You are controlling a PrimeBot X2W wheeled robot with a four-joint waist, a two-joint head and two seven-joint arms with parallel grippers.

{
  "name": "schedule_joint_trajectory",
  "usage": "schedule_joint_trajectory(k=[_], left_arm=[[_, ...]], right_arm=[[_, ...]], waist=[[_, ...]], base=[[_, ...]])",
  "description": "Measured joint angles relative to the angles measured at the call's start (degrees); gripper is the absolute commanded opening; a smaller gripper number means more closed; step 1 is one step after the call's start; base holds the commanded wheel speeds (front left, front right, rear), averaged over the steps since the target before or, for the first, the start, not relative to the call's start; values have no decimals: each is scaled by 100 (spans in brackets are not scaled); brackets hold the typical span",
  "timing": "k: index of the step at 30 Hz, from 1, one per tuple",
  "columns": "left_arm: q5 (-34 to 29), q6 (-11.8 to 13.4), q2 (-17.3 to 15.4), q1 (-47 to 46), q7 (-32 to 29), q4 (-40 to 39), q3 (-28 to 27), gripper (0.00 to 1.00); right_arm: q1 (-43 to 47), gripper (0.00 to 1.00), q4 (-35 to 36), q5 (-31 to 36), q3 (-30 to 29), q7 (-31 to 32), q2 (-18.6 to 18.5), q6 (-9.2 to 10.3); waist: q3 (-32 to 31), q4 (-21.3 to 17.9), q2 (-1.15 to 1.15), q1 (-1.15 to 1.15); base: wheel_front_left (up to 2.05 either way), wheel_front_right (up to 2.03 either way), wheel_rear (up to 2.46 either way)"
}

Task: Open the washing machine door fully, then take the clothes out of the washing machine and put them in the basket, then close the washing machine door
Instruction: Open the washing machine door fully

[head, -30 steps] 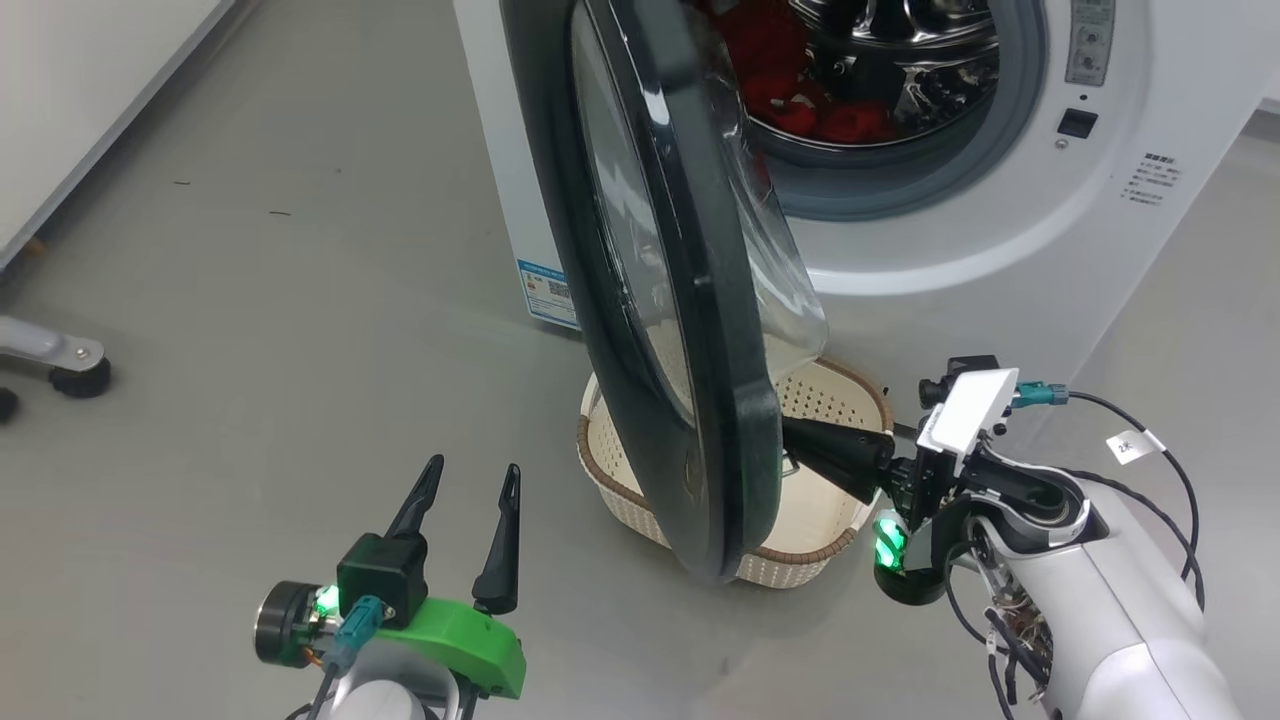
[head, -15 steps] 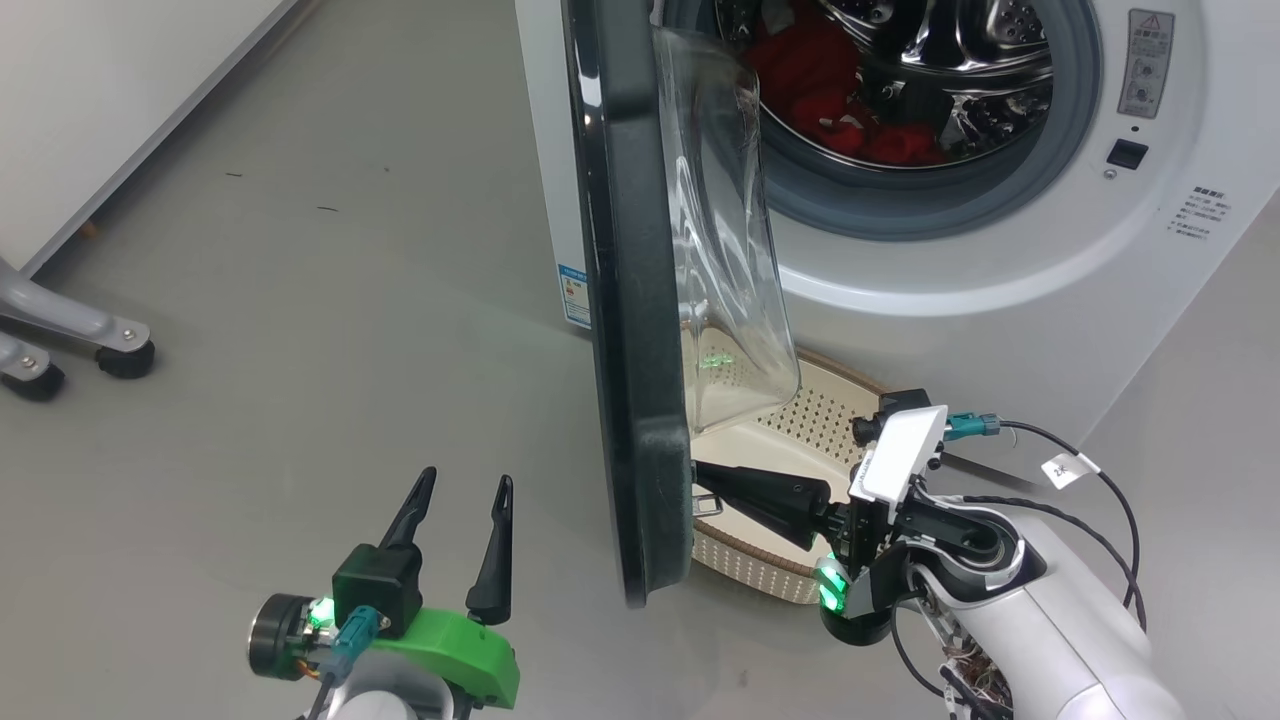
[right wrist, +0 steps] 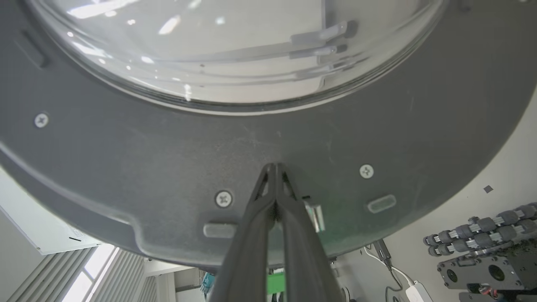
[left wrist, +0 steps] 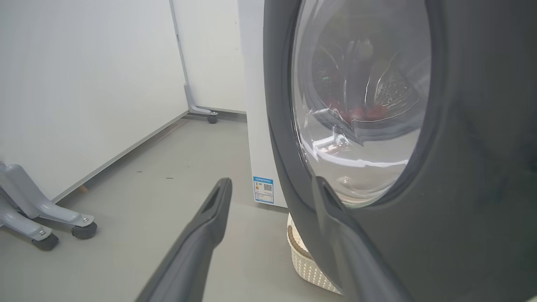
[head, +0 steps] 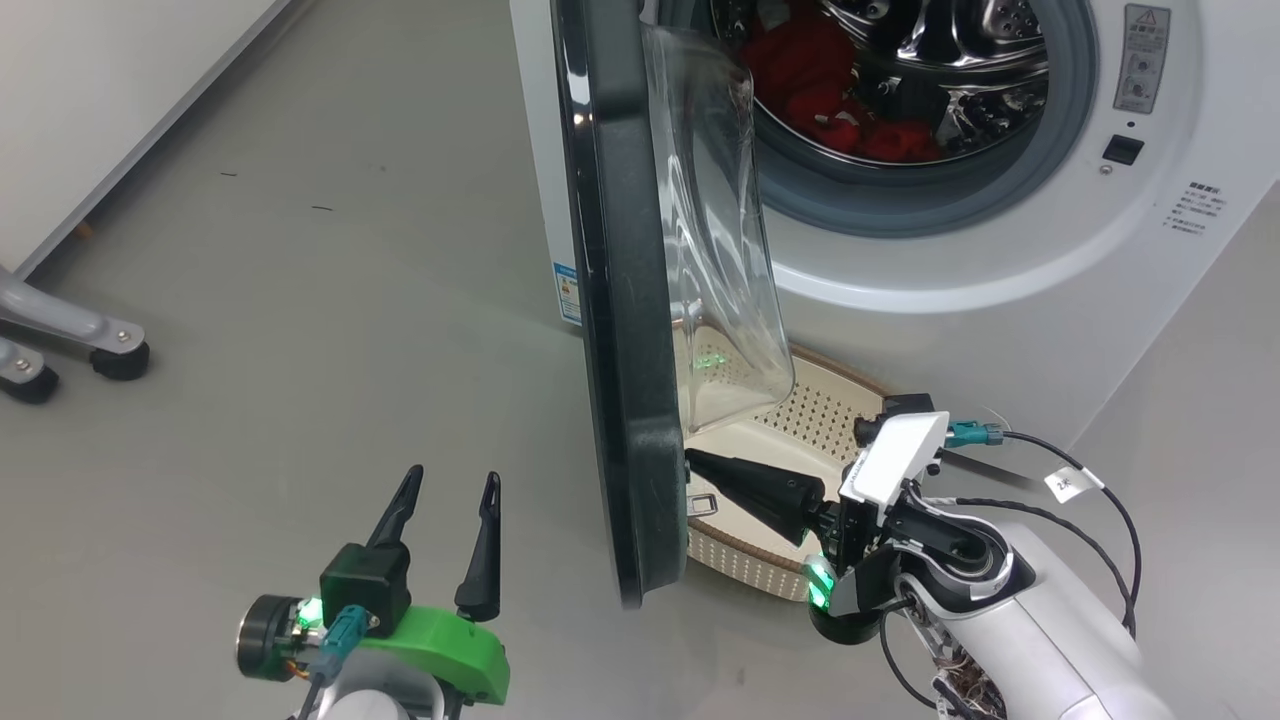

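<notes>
Two grippers are seen in the head view. The left gripper [head: 452, 475] is held over the floor [head: 300, 300] at the lower left, its fingers spread apart and nothing gripped, clear of the door [head: 620, 300]. The right gripper [head: 692, 457] is shown with its fingers pressed together into one point, and the tip is set against the inner face of the door near its lower edge. The door is presented edge-on, swung out from the washing machine [head: 1000, 290], with its glass bowl [head: 720, 250] on the drum side. The clothes [head: 800, 80], red, are located inside the drum. The basket [head: 810, 410] is placed on the floor in front of the machine, below the glass bowl and partly hidden by the door.

In the left wrist view, the outer face of the door is seen beyond one finger of the spread pair. Red fabric is visible through the glass, and a corner of the basket is seen below the door.

In the right wrist view, the closed fingers are directed at the grey inner ring beneath the glass bowl, the tip lying between two screws [right wrist: 223, 199]. Contact appears to be made.
</notes>
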State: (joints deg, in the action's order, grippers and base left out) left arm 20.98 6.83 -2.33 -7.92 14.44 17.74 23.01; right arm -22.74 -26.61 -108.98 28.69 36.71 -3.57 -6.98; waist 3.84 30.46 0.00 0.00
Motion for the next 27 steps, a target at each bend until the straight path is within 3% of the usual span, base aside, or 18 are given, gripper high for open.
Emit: schedule_joint_trajectory(k=[11, 12, 14, 15, 21, 27], left_arm=[[0, 0, -5, 29, 0, -47, -76, 100], [0, 0, -3, 29, 0, -49, -71, 100], [0, 0, -2, 30, 0, -59, -78, 100], [0, 0, -2, 32, 0, -63, -96, 100], [-58, 0, 0, 81, 0, -102, -249, 100], [-58, 0, -1, 94, 0, -107, -225, 100]], right_arm=[[258, 0, 472, -109, -731, -636, 26, 0], [290, 7, 537, -56, -838, -708, 22, 0], [387, 57, 654, 42, -1036, -881, 20, 0], [447, 100, 719, 81, -1122, -971, 20, 0], [788, 100, 1199, 549, -1801, -1783, -62, 1], [1141, 100, 1558, 1441, -2131, -2605, -293, 1]], waist=[[15, -154, 0, 0], [17, -168, 0, 0], [22, -190, 0, 0], [24, -201, 0, 0], [51, -327, 0, 0], [64, -411, 0, 0]], base=[[0, 0, 0], [0, 0, 0], [0, 0, 0], [0, 0, 0], [0, 0, 0], [0, 0, 0]])
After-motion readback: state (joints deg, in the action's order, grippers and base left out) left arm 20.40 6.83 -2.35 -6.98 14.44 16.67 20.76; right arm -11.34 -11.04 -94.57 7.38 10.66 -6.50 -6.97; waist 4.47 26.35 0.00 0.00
